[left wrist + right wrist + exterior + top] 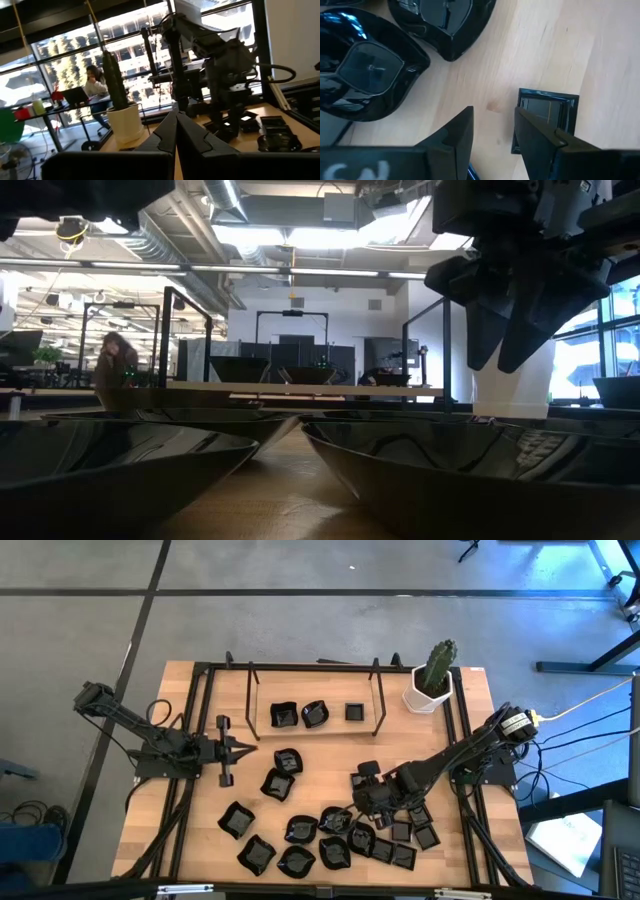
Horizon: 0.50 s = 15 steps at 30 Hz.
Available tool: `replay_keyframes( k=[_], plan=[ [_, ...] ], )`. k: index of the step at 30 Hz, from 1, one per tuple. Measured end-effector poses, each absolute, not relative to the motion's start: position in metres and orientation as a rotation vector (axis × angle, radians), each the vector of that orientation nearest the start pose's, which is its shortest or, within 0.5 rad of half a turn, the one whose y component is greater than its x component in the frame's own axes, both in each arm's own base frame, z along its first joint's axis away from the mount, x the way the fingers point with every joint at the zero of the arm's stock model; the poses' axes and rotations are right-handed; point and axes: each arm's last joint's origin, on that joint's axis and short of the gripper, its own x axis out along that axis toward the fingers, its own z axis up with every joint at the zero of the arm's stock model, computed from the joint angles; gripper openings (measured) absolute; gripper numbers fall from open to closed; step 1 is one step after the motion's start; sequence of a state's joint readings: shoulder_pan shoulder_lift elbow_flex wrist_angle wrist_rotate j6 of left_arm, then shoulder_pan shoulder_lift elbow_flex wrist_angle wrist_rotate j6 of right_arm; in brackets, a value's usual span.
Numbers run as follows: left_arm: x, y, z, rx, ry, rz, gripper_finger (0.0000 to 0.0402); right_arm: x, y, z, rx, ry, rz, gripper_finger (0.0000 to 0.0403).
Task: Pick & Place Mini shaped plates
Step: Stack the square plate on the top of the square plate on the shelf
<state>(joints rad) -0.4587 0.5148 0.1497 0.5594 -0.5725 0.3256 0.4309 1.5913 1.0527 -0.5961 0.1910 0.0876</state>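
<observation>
Nearest the right wrist camera, the right gripper (492,132) is shown with its fingers apart, one finger (540,137) lying over the edge of a small square plate (547,112) on the bare wood; nothing is yet held. Two larger wavy-rimmed plates (365,75) lie just beside it. In the high view, the mini shaped plates (330,835) are seen scattered across the near half of the table (200,840), with three more (314,714) set inside the black frame (315,700) at the far side, near the potted cactus (433,675). The left gripper (245,749) is held off the table with its fingers together, empty. The plates are judged light, rigid, glossy and thus slippery, possibly brittle; hold is best taken across a raised rim, one finger inside and one outside.
</observation>
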Motion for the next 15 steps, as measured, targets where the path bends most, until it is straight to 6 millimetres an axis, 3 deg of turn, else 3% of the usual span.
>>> replay_keyframes(
  k=[8,15],
  plan=[
    [0.124,-0.043,0.222,0.234,-0.167,0.167,0.0005,0.281,0.123,0.206,-0.265,1.091,0.173,0.0142],
    [0.124,-0.043,0.22,0.237,-0.147,0.162,0.0003,0.287,0.126,0.188,-0.217,1.149,0.111,0.0142]
  ],
)
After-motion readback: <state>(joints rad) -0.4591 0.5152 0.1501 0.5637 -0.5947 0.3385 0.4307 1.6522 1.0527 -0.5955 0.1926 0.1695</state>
